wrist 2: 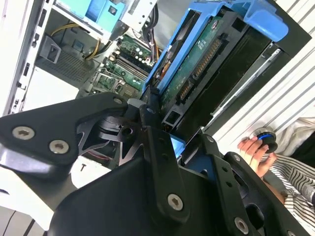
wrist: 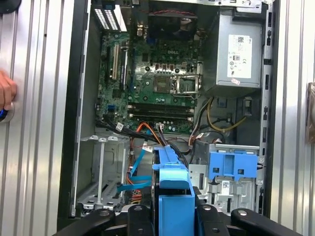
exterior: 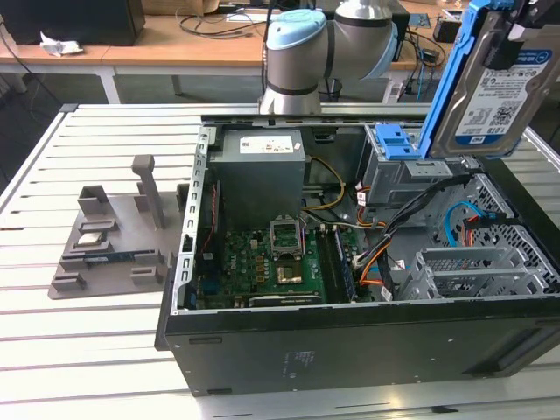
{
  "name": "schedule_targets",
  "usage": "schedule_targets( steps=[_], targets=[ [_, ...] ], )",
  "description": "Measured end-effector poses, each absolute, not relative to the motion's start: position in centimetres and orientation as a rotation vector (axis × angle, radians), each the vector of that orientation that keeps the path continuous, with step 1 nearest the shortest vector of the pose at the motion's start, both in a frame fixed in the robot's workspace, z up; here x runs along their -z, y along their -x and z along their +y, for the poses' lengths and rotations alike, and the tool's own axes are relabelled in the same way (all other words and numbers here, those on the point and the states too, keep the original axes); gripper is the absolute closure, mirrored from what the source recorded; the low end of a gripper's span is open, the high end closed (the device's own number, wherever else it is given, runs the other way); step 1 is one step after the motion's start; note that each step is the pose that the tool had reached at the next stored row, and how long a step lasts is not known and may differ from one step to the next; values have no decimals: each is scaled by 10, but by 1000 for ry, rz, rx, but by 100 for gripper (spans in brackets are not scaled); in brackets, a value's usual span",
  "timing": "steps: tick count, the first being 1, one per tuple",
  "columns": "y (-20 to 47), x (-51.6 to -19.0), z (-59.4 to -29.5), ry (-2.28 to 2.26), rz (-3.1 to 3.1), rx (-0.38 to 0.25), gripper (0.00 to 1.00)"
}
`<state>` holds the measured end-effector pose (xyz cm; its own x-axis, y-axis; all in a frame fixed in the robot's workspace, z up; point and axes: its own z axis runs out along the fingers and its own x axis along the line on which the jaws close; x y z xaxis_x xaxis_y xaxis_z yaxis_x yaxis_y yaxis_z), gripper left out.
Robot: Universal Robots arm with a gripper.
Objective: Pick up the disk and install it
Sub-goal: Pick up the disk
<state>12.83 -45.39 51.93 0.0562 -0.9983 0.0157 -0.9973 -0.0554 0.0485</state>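
Now the open computer case (exterior: 350, 350) lies on the slatted surface (exterior: 87, 350); above its drive bays the disk (exterior: 494, 96) hangs tilted on edge, apparently angled for sliding in, the hand (wrist 2: 170, 132) clenched on its blue carrier.

In the exterior view we see an arm (exterior: 302, 66) of thick silver-grey cylindrical joints, one of them closed by a round pale blue cap (exterior: 296, 33). In the second wrist view we find the gripper (wrist 2: 162, 129) matte black throughout. It is made of flat angular plates and slim linkage bars, pinned at rounded ends and fastened with round silver screws (wrist 2: 59, 146).
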Motion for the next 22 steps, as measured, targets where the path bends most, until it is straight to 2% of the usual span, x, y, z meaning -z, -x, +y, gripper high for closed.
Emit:
schedule_targets(
  steps=[22],
  targets=[
    [-137,-519,-526,-2249,-2127,34,64]
  ],
)
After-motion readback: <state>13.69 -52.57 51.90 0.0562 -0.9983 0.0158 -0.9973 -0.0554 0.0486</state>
